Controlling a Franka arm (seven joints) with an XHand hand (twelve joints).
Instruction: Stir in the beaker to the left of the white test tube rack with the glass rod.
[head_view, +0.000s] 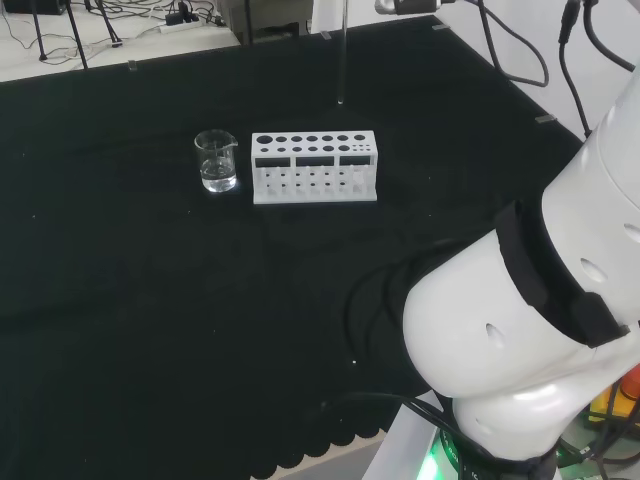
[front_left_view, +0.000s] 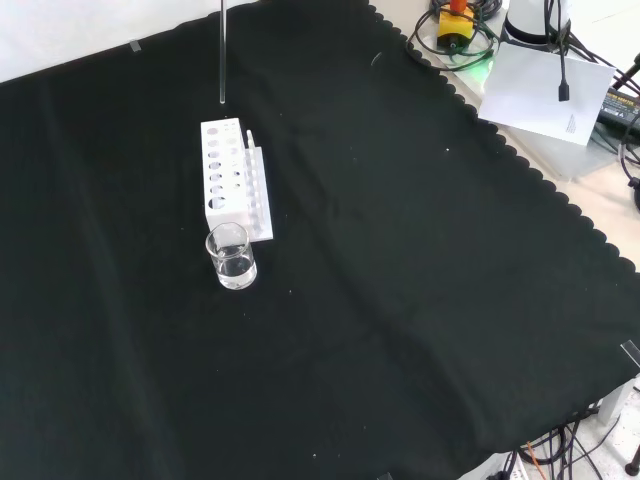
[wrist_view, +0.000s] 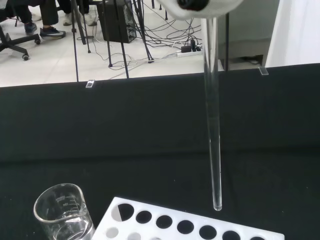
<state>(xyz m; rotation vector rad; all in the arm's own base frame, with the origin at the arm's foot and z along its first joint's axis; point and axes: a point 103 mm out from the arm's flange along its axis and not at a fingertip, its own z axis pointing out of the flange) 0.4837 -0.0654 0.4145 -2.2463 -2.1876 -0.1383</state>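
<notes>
Cloth of plain black covers the surface (head_view: 150, 300) in the head view, where a clear glass beaker (head_view: 217, 162) with a little clear liquid stands just left of the white test tube rack (head_view: 314, 167), a blocky piece pierced with round holes. A thin glass rod (head_view: 341, 60) hangs upright beyond the rack.

Front view: the rod's tip hovers above the rack's far end, the beaker nearest.

Wrist view: a blurred white part of the hand (wrist_view: 200, 7) tops the rod; its fingers grip it.
</notes>
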